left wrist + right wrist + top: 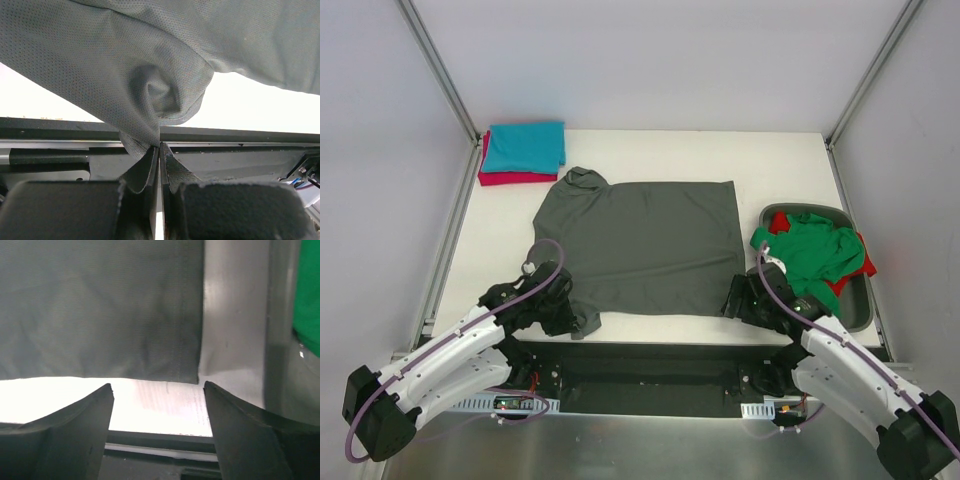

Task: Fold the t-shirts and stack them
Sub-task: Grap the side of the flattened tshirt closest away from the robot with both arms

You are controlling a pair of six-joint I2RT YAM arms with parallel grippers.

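A dark grey t-shirt [645, 245] lies spread flat on the white table [775, 160], collar at the far left. My left gripper [565, 318] is shut on the shirt's near left corner; in the left wrist view the grey cloth [150, 85] bunches down into the closed fingertips [160, 149]. My right gripper [738, 300] is open just short of the shirt's near right corner [190, 371], with bare table between its fingers [95, 415]. A folded teal shirt [525, 146] lies on a folded red one [515, 178] at the far left corner.
A dark grey bin [855, 305] at the right holds a crumpled green shirt [815, 250] over a red one [778, 222]. The bin's wall also shows in the right wrist view [280, 340]. The table's near edge runs just in front of both grippers.
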